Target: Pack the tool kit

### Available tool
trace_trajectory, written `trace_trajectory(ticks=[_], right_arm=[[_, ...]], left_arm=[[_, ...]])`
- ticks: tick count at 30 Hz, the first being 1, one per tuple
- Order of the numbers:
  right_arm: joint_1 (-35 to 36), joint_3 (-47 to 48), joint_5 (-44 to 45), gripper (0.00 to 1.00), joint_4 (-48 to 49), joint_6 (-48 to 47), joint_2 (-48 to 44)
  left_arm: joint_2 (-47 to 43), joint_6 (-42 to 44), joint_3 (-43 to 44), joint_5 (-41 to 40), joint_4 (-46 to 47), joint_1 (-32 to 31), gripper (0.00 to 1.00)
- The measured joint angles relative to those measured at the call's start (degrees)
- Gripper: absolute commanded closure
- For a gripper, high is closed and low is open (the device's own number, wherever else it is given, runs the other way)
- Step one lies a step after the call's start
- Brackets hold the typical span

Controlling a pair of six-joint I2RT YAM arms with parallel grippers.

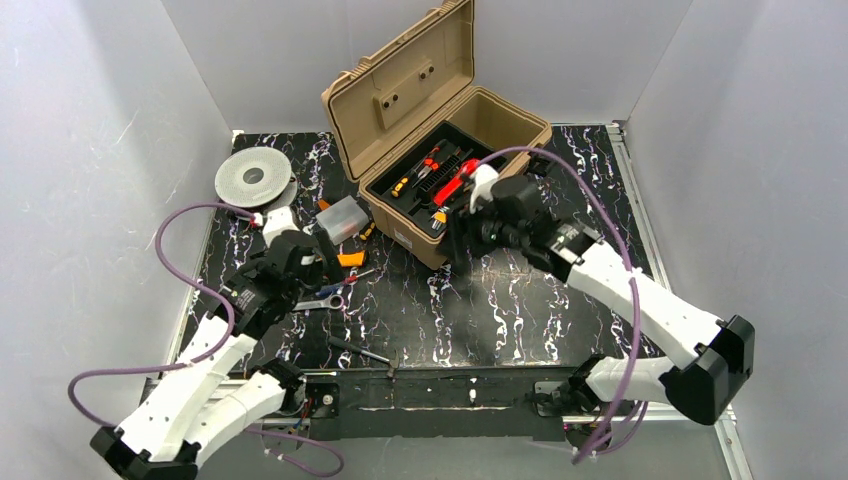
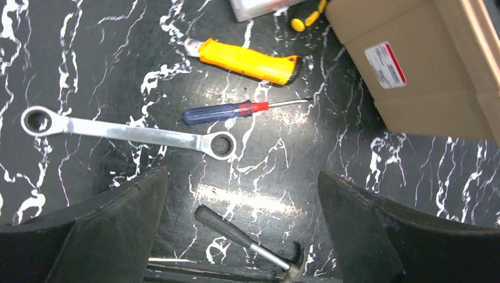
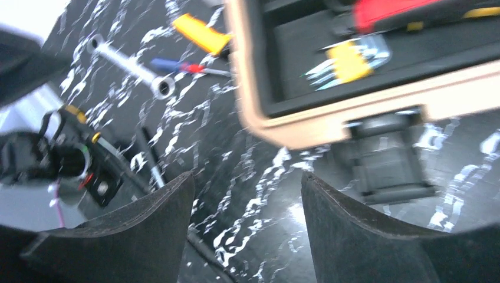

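The tan toolbox stands open at the back, its black tray holding red and orange tools. My left gripper is open and empty, above the loose tools left of the box. In the left wrist view it hangs over a silver wrench, a blue-red screwdriver, an orange knife and a hammer. My right gripper is open and empty at the box's near front corner. In the blurred right wrist view it is above the mat beside the box's front latch.
A grey round spool lies at the back left. A small clear plastic box sits between it and the toolbox. The hammer lies near the front edge. The black marbled mat is walled in on three sides.
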Motion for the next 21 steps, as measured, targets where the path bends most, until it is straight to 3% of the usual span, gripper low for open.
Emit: trace_trajectory(ticks=[5, 10, 13, 21], right_arm=[[12.6, -3.0, 2.4, 0.28, 0.7, -0.2, -2.3], [22.4, -3.3, 7.1, 0.3, 1.3, -0.6, 2.8], [27.1, -2.2, 10.7, 0.35, 0.8, -1.9, 9.0], [34.6, 4.0, 15.0, 0.34, -0.4, -5.6, 22.0]], left_arm=[[1.3, -1.3, -0.4, 7.6, 0.0, 11.2, 0.0], [4.4, 0.4, 0.8, 14.3, -0.4, 19.7, 0.0], [4.8, 2.0, 3.6, 15.0, -1.4, 21.4, 0.0], [3.3, 5.7, 9.2, 14.6, -2.6, 21.6, 0.0]])
